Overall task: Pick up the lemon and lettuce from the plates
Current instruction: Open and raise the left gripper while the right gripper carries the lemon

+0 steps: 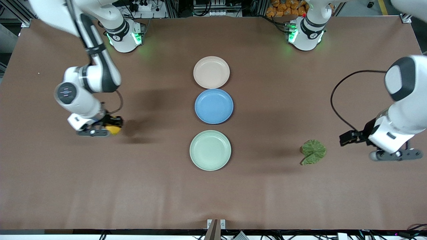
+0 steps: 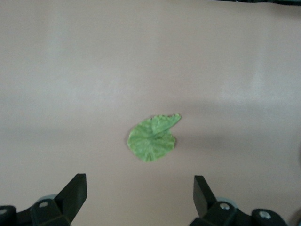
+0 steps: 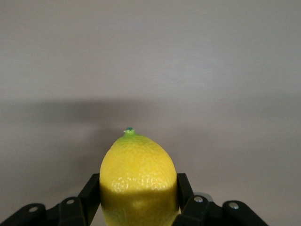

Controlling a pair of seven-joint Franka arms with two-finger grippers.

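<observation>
From the front camera my right gripper covers most of the small oval yellow lemon; only one end shows. My right wrist camera's edge cuts off that lemon's base. In my left wrist view, my left gripper's black fingers are cropped below their tips.

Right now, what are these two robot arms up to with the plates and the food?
The right gripper is shut on the lemon, over the bare table toward the right arm's end. The left gripper is open over the table toward the left arm's end, with the lettuce lying flat on the table beside it. All three plates, the cream plate, the blue plate and the mint plate, now hold nothing.
</observation>
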